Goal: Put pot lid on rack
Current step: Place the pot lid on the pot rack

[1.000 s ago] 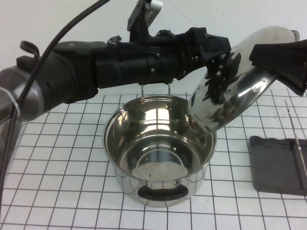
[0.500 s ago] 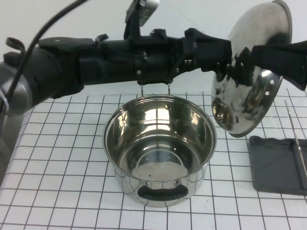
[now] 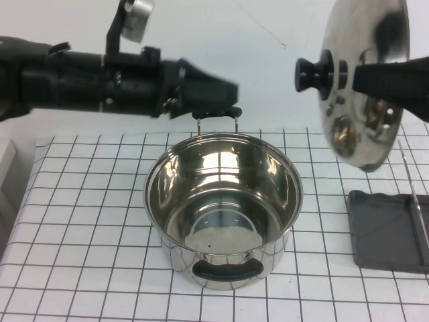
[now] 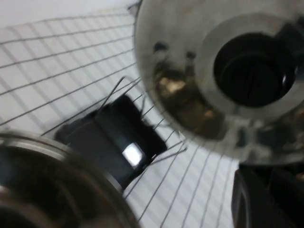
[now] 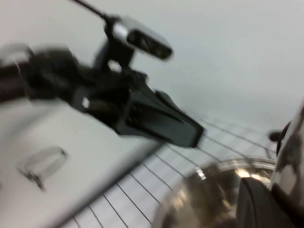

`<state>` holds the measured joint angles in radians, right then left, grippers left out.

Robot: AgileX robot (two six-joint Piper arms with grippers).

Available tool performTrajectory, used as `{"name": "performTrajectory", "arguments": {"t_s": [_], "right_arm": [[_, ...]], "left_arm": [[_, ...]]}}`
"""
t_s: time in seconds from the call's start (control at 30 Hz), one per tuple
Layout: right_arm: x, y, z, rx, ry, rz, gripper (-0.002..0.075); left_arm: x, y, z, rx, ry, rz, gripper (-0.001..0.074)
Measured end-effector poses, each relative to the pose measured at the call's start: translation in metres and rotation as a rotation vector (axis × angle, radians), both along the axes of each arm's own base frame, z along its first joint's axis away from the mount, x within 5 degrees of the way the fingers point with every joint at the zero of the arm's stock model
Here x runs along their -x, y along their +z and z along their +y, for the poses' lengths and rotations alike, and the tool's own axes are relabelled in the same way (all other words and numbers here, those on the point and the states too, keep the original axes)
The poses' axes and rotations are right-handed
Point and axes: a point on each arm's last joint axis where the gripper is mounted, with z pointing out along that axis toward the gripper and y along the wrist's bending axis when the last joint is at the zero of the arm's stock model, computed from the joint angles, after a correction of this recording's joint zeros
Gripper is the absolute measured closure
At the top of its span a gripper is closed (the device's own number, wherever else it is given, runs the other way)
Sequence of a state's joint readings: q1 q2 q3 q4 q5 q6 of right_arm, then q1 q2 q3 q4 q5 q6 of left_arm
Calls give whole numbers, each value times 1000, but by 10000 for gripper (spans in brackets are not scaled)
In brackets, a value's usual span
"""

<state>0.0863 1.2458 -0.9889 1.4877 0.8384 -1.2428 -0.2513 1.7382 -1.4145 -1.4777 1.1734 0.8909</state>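
Note:
The pot lid [image 3: 365,100] hangs upright in the air at the upper right, its black knob [image 3: 314,72] pointing left. My right gripper [image 3: 358,77] comes in from the right and is shut on the lid. My left gripper [image 3: 224,94] is nearly shut and empty, well left of the knob, above the pot's far rim. The rack [image 3: 389,231] is a dark grey tray with thin wire rods [image 3: 413,194], on the table below the lid. In the left wrist view the lid [image 4: 190,95] fills the upper right, with the rack [image 4: 109,142] beyond it.
A deep steel pot [image 3: 224,201] with black handles stands uncovered in the middle of the checked table cloth [image 3: 80,235]. In the right wrist view the left gripper [image 5: 185,133] shows above the pot [image 5: 213,190]. The cloth's left edge [image 3: 30,174] is near the left arm.
My left gripper has let go of the knob and drawn back to the left. My right gripper has turned the lid more upright.

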Motion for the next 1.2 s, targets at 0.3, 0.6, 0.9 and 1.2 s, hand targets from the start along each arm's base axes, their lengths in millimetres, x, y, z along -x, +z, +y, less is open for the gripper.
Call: {"name": "performTrajectory", "arguments": {"t_s": [0.3,0.6,0.9,1.2], "right_arm": [[24,6,-19,419,-82,11,694],[25,-12,-37,565,-231,150,694],[3,-32,-37,571,-258,207,694],[-20,-56,-36,569,-264,283,694]], "left_arm": [[47,34,35,-430,37,-305,732],[154,69,69,-478,171,-548,736],[237,50,89,-454,190,-625,736],[283,25,99,-423,215,-636,736]]}}
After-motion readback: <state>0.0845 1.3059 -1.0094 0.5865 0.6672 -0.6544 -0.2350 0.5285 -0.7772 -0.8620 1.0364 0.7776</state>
